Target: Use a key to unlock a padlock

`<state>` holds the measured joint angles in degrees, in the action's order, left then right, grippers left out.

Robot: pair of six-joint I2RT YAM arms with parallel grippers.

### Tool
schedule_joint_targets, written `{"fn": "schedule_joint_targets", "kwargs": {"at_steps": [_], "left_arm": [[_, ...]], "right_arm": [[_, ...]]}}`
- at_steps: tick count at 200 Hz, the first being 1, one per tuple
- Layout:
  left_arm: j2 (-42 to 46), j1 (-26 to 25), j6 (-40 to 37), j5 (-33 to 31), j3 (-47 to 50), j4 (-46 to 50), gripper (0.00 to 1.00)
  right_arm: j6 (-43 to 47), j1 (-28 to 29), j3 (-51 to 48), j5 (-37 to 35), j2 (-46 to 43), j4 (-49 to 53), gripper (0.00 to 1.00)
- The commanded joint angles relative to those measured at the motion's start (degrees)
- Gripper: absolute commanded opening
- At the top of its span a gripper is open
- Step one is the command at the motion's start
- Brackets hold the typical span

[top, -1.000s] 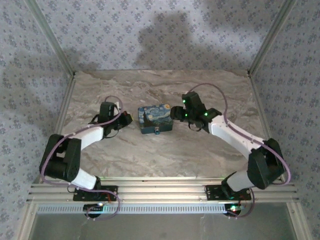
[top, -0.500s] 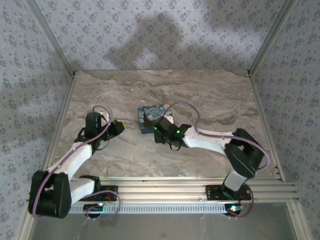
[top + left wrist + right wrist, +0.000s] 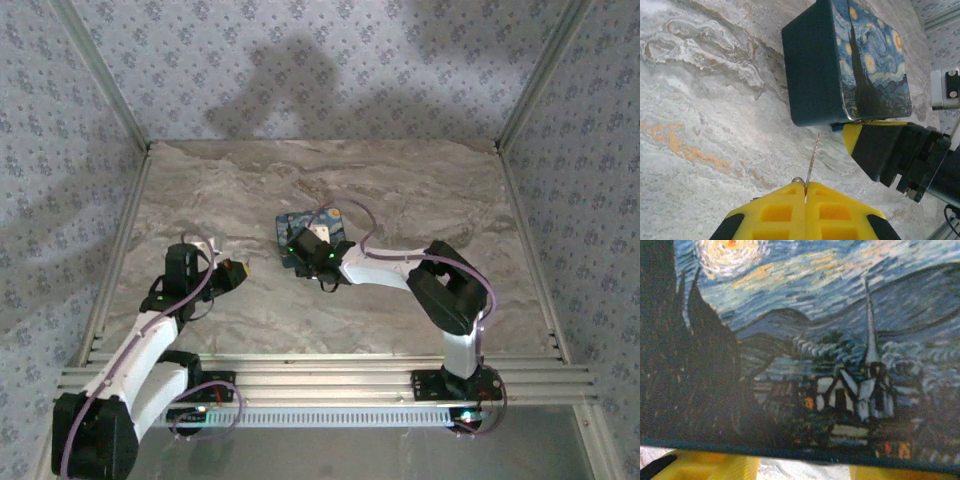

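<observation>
1. Left arm lies low along the 8 o'clock side of the table, forearm reaching in toward the middle. The left gripper sits at about 8 o'clock from the Starry Night box, well apart from it.
2. In the left wrist view its yellow fingers are pressed together on the key. The thin blade sticks straight out past the tips toward the box and stops just short of its near edge.
3. Right arm is folded: elbow up at 4 o'clock, forearm running flat to the left. The right gripper is right at the box's 6 o'clock edge.
4. In the right wrist view the right gripper has one yellow pad at each bottom corner. The jaws stand apart, with bare marble showing between them.
5. The left wrist cam shows one right finger with its tip touching the box's lower corner.
6. The surface is a marble-look tabletop. There are floral wallpaper walls on three sides and aluminium rails along the near edge.
7. A small blue bit pokes out under the box corner by that finger, and I can't tell what it is. The right wrist view is blurry, and both pads are cut off at the frame's bottom.
</observation>
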<state>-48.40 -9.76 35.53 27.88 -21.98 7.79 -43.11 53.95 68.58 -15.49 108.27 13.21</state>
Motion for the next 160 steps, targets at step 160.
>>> {"fn": "schedule_joint_targets", "kwargs": {"at_steps": [160], "left_arm": [[0.23, -0.17, -3.28, 1.21, 0.88, 1.74, 0.00]], "right_arm": [[1.75, -1.48, 4.14, -4.40, 5.90, -2.17, 0.36]]}}
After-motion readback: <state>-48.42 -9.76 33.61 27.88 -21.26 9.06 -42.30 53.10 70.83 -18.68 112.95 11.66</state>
